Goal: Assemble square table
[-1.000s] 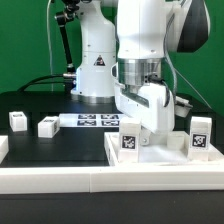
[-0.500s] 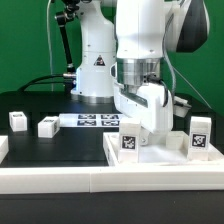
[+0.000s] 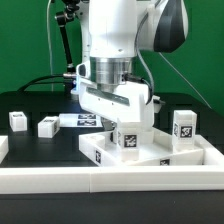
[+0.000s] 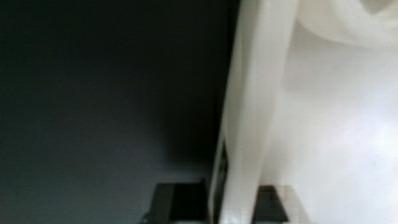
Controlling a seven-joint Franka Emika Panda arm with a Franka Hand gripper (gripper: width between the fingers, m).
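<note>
The arm fills the middle of the exterior view, its gripper (image 3: pixel 115 122) lowered onto the slab (image 3: pixel 160 152), which lies flat in the lower right of the frame. In the wrist view a pale edge of the slab (image 4: pixel 267 100) runs the whole height of the picture and passes between the two dark fingers (image 4: pixel 178 205). The gripper (image 4: pixel 228 205) looks clamped on that edge, a finger tight against each side.

A tag (image 3: pixel 128 140) faces the camera just under the gripper. It sits on a leg standing on the slab. At the slab's right end a tagged leg (image 3: pixel 184 126) stands upright.

On the black table (image 3: pixel 40 105), at the left of the frame, lie two loose legs: the corner leg (image 3: pixel 18 120) and beside it the near leg (image 3: pixel 47 126), both well apart from the slab. The marker board (image 3: pixel 80 120) lies between them and the gripper, partly hidden by it. A white rail (image 3: pixel 60 180) runs along the bottom of the frame, in front of the slab.
</note>
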